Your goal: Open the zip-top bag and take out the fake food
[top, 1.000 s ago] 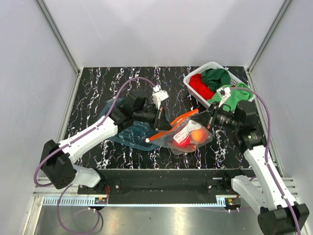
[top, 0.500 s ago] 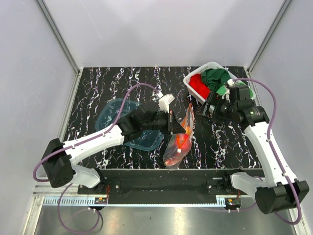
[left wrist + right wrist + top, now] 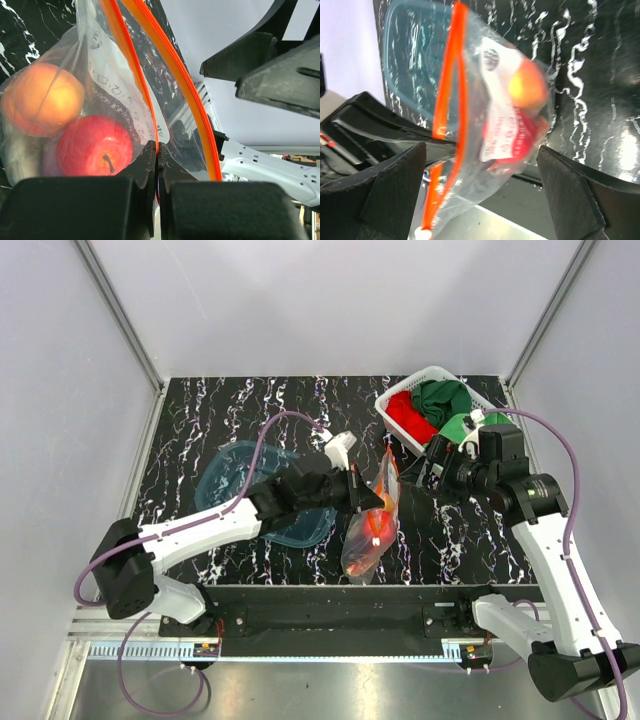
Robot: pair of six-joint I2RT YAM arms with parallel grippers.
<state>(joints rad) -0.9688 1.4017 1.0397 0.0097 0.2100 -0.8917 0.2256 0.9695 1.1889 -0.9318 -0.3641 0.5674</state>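
Note:
The zip-top bag (image 3: 368, 540) hangs upright over the table's front part, its orange strip (image 3: 186, 85) parted into two lines at the top. My left gripper (image 3: 362, 497) is shut on one side of that strip (image 3: 157, 146). The fake food lies in the bag's bottom: a red apple (image 3: 95, 145) and an orange-peach fruit (image 3: 42, 100). My right gripper (image 3: 430, 468) is open just right of the bag and holds nothing. In the right wrist view the bag (image 3: 490, 100) hangs between its wide-apart fingers (image 3: 395, 185) without touching them.
A translucent blue tub (image 3: 235, 465) lies on the black marbled table under my left arm. A white basket (image 3: 400, 388) with red and green cloths stands at the back right, just behind my right wrist.
My right gripper has let go of the bag, opened wide and drawn back to the right. My left gripper has carried the bag right, and it now hangs upright instead of lying stretched out.

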